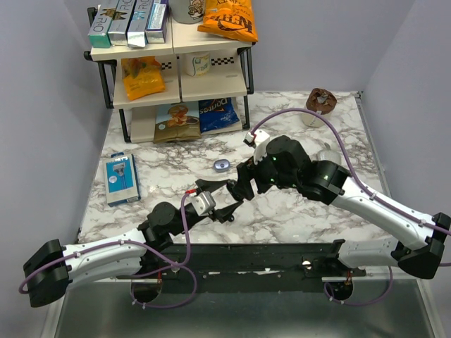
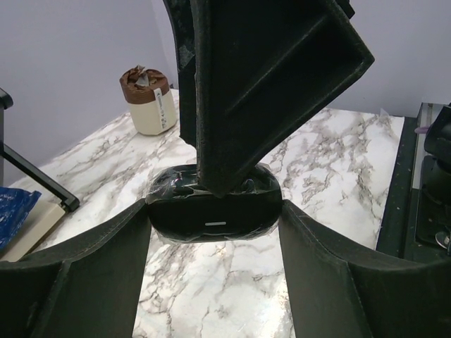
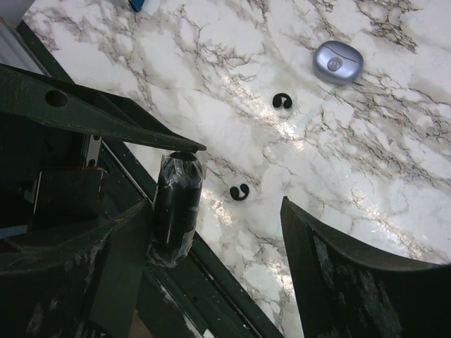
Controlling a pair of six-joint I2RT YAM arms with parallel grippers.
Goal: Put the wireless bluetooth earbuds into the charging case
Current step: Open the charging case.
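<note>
**Charging case pinched in the left end effector, both earbuds on the counter**

The left end effector [image 2: 213,211] is pinching the charging case [image 2: 211,224], one finger pressed on each short end. The case is glossy black, rounded and wrapped in crinkled clear film, with a small pale bar on its front face. It is held clear above the marble counter [image 3: 366,176]. Its top is hidden, so I cannot tell whether the lid is up or down.

The right end effector [image 3: 215,204] is spread wide and holds nothing. In the left wrist view one of its fingers [image 2: 261,84] comes down across the top of the charging case. In its own view the case sits just beside the tip of one finger, at the edge of the gap rather than in the middle of it. I cannot tell whether that finger touches the case.

The wireless bluetooth earbuds [image 3: 239,191] are both out of the charging case, lying on the counter as tiny black curled pieces. One lies near the case, under the gap between the right end effector's fingers. The second earbud [image 3: 282,101] lies farther from the case. A lilac oval pod [image 3: 338,61] rests on the counter farther from the case again, well apart from it.

A cream tub with a brown top [image 2: 148,102] stands well beyond the charging case.
</note>
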